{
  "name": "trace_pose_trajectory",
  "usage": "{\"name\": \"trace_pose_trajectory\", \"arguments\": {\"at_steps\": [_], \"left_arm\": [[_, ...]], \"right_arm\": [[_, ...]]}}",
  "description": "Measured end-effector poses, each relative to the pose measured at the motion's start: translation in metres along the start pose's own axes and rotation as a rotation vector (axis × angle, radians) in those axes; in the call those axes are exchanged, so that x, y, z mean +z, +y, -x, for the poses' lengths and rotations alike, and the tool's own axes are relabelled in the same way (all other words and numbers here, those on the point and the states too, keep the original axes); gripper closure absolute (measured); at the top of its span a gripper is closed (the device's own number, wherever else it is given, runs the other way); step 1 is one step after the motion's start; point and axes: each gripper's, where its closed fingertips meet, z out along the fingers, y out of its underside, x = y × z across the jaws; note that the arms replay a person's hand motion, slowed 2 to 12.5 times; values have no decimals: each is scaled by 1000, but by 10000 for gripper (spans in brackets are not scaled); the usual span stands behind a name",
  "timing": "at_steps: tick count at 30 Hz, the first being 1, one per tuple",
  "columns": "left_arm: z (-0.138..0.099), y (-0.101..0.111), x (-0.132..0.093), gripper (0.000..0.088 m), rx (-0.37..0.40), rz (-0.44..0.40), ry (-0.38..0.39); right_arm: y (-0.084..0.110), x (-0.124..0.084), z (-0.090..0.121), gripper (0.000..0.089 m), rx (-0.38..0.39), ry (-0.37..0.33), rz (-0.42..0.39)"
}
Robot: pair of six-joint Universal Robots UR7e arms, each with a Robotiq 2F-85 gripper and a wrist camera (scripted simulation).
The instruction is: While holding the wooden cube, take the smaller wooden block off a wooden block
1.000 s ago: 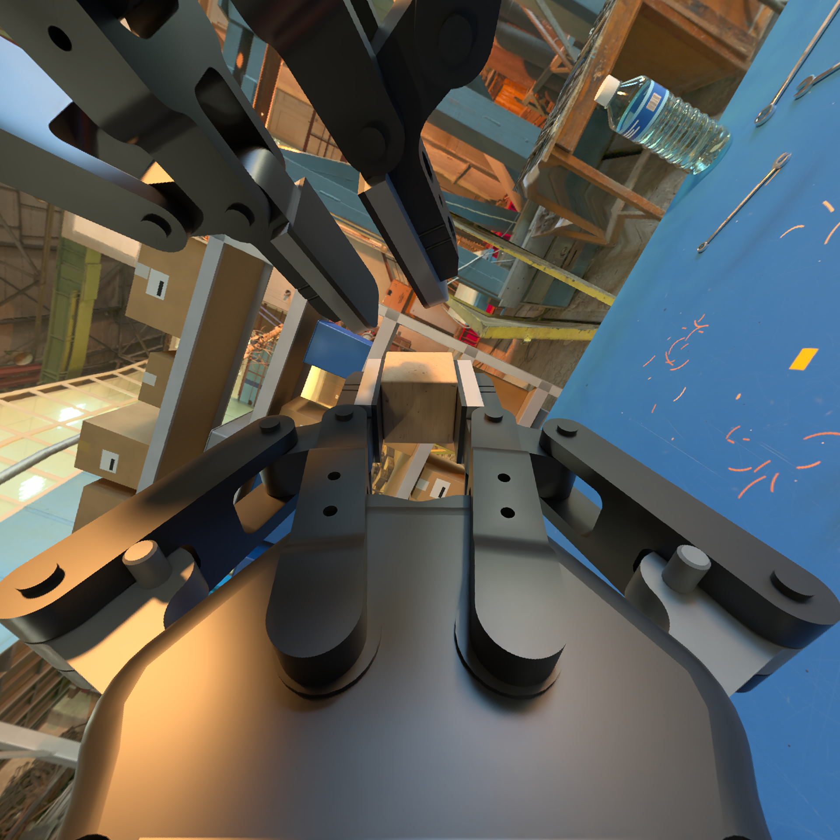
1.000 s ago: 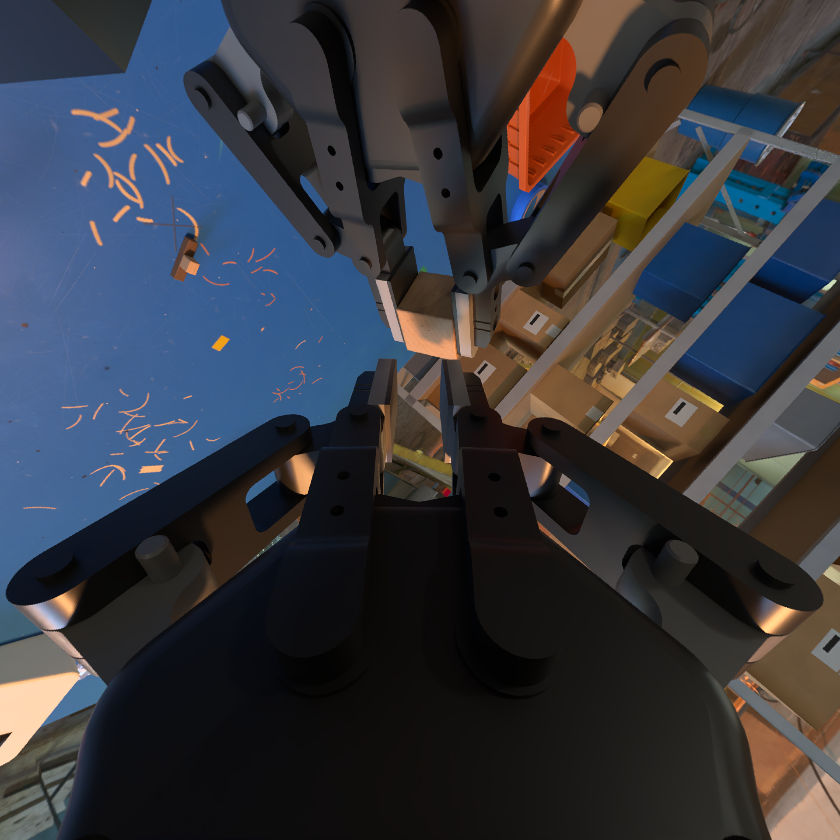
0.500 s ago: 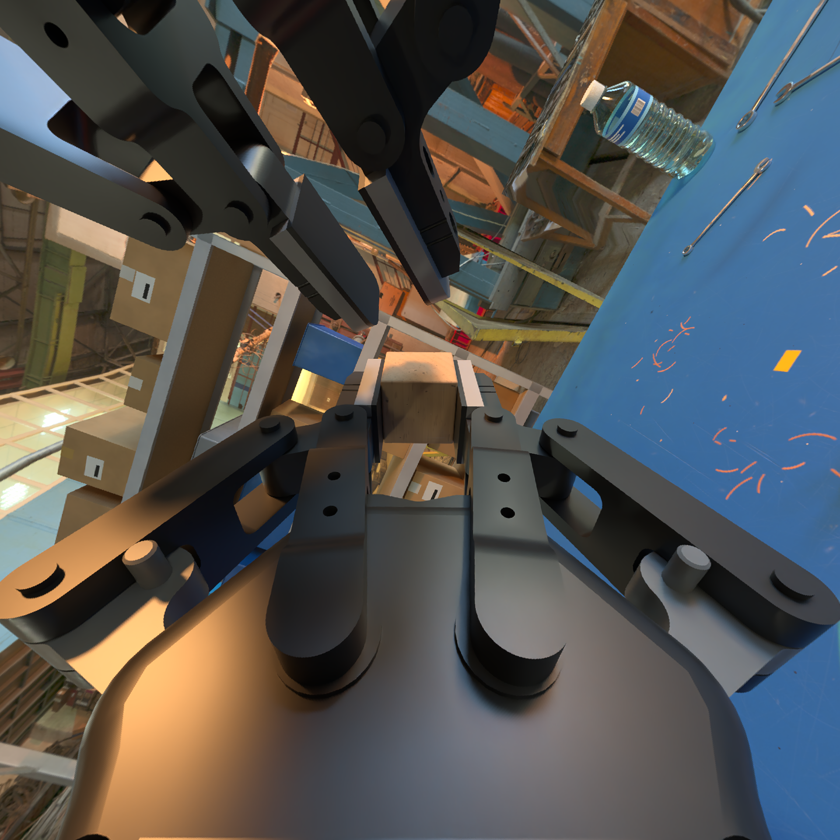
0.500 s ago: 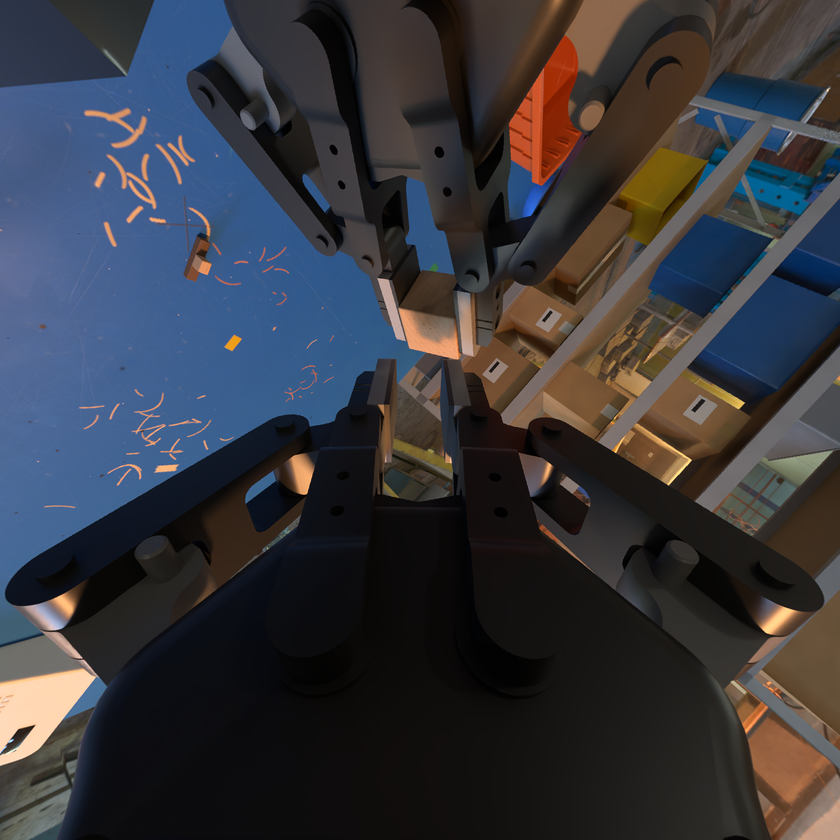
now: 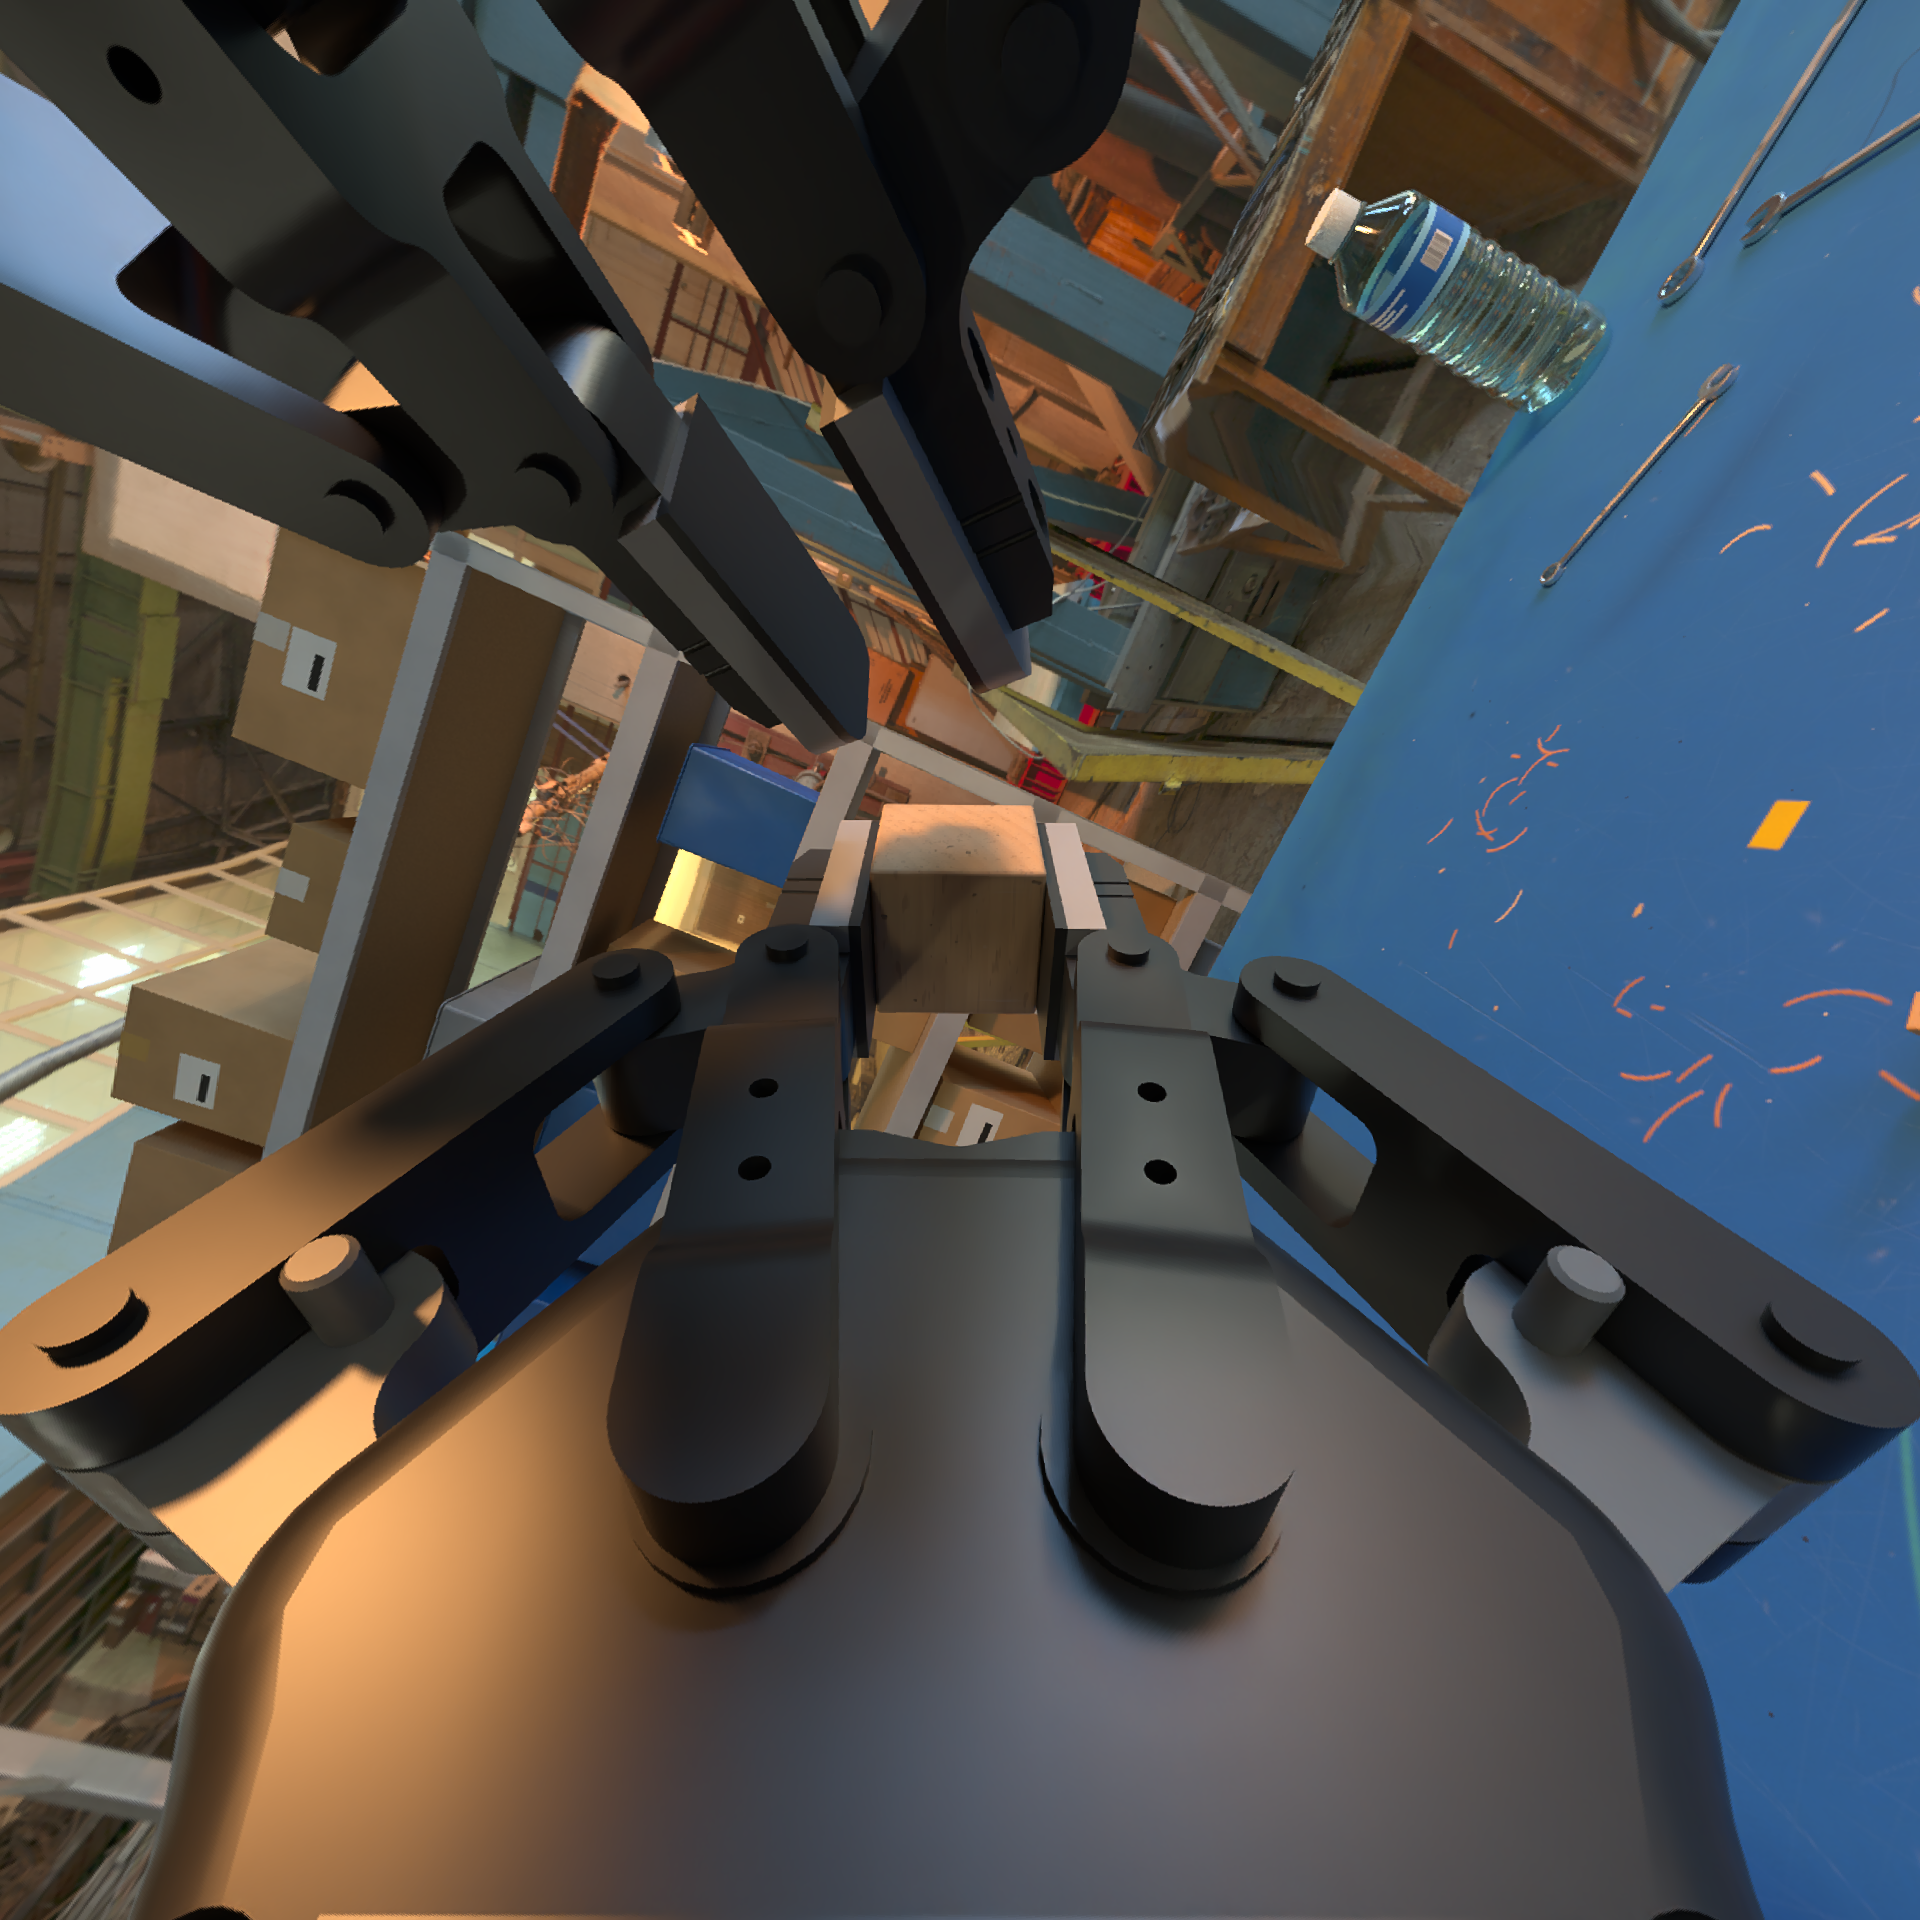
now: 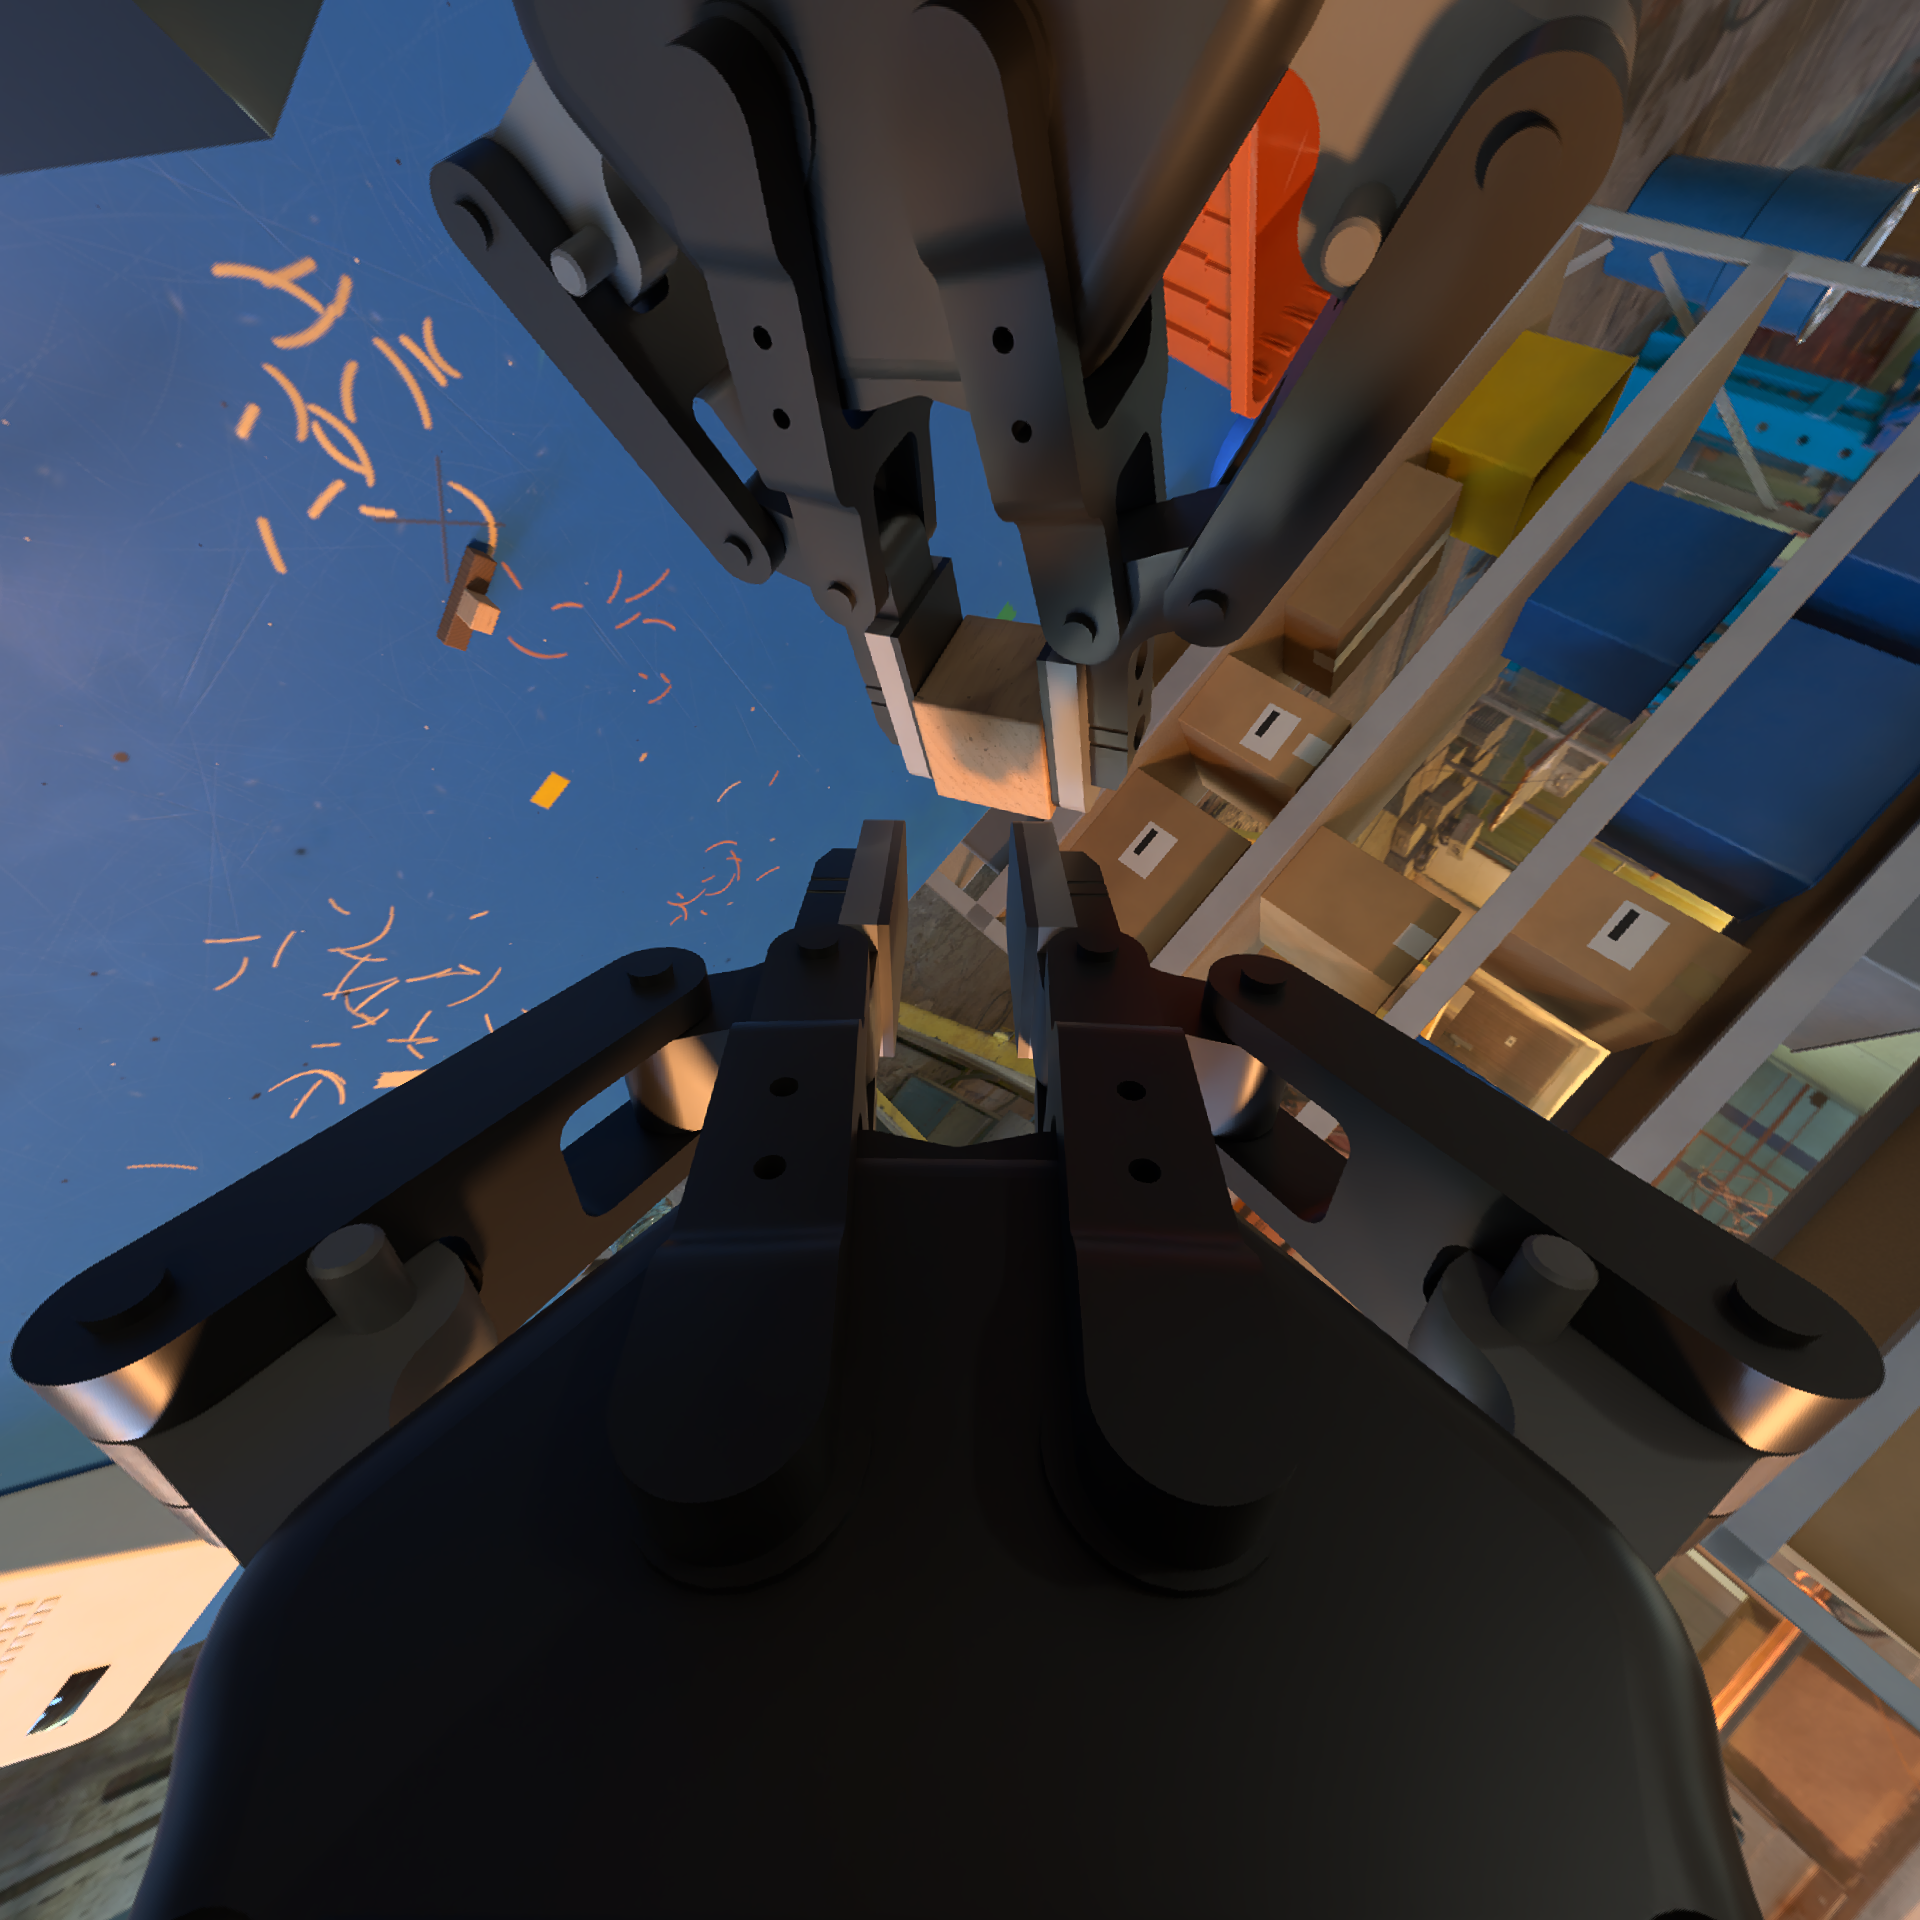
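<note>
Firmly, left claw (image 5: 956,904) clamps the wooden cube (image 5: 956,914); right claw (image 6: 951,883) stands slightly parted, holding nothing.

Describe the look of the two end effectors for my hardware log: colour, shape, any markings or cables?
Both match: the left end effector and right end effector are matte dark grey to black metal. Each has a broad rounded palm housing, two slotted outer link bars on round pivot pins, and two slim fingers with paired screw holes, ending in flat rectangular pads. No cables or markings show.

text: none legible | bottle (image 5: 1455,296) label (blurred) | box (image 6: 1621,935) stickers
</note>
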Motion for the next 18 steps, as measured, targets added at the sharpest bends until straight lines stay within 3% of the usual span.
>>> {"name": "trace_pose_trajectory", "arguments": {"at_steps": [18], "left_arm": [[-6,-1,3,632,5,0,19]], "right_arm": [[2,3,5,718,-2,5,-3]]}}
